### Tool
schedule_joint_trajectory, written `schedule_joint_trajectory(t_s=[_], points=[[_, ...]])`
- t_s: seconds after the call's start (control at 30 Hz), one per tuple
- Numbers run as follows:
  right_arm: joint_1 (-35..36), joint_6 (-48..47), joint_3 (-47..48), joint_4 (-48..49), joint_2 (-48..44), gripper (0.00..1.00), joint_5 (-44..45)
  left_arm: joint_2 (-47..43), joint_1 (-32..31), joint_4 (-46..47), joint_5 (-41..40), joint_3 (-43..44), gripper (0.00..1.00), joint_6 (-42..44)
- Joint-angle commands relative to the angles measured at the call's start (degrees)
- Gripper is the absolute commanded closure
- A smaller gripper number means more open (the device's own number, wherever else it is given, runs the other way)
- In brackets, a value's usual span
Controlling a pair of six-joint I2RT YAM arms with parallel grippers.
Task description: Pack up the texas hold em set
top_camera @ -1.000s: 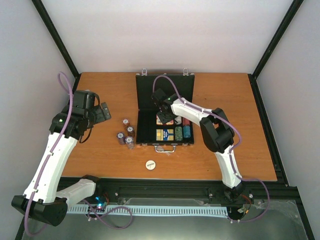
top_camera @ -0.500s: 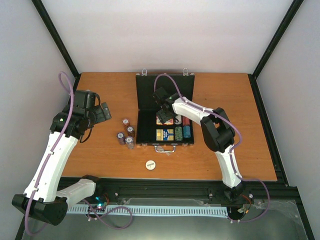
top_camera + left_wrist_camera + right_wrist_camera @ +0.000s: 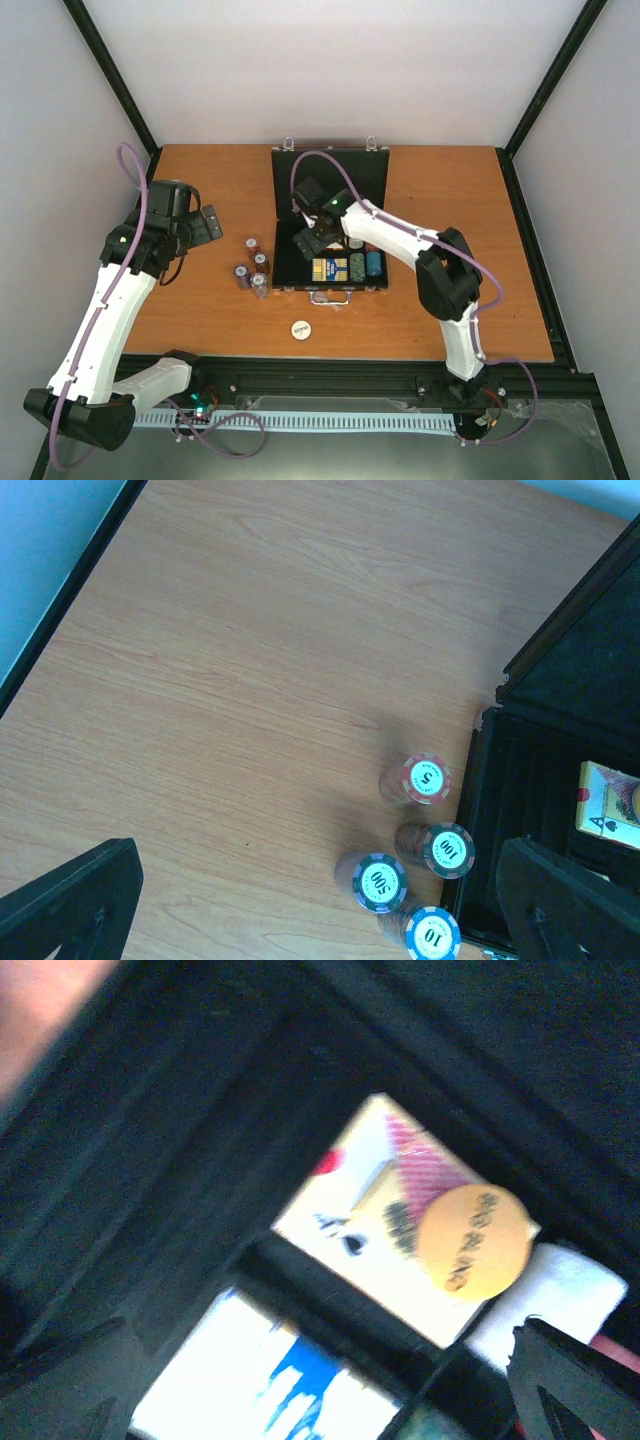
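Chips explain the layout. Four chip stacks [image 3: 261,261] stand on the table [image 3: 450,190] just left of the black case [image 3: 340,170], on your left arm's side. The case lies open and flat with its lid toward the far edge, so either arm can lower things in from above.

Your left gripper [image 3: 208,226] hangs over bare table to the left of the stacks, jaws wide apart and empty. It looks parked, not placed to come down on one of them.

Your right gripper [image 3: 306,241] is over the left part of the case's tray, its jaws also apart with nothing between them. Beneath it an orange disc [image 3: 470,1238] rests on the red-backed deck [image 3: 370,1210], and a blue deck [image 3: 270,1390] fills the next compartment, so I judge those pieces already packed.

A white disc [image 3: 300,328] lies alone on the table near the silver handle [image 3: 330,297]. You will need to keep the lid open until that disc and the stacks are inside.
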Motion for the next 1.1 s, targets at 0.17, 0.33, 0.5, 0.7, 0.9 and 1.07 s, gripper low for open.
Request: schedule_joint_trajectory(t_s=[0.17, 0.33, 0.5, 0.7, 0.9, 1.07], points=[[10.81, 2.9, -10.93, -5.03, -11.55, 0.0, -9.17, -0.29, 0.16, 0.47, 0.09, 0.27, 0.0, 0.71], [16.64, 4.18, -16.25, -3.99, -11.34, 0.02, -12.52, -0.33, 0.16, 0.77, 0.68, -0.11, 0.0, 0.44], [20.85, 4.94, -16.4, -2.66, -8.72, 0.03, -14.7, -0.11, 0.16, 1.09, 1.49, -0.97, 0.0, 0.37], [22.91, 5.62, -16.53, -2.14, -8.1, 0.03, -15.81, -0.28, 0.16, 0.82, 1.29, -1.36, 0.0, 0.78], [23.06, 5.33, -18.15, -1.2, -6.9, 0.05, -15.36, -0.42, 0.2, 0.87, 1.59, -1.99, 0.0, 0.38], [23.01, 6.38, -18.89, 0.72, -5.04, 0.07, -14.32, -0.82, 0.16, 0.78, 1.73, -2.46, 0.0, 0.35]])
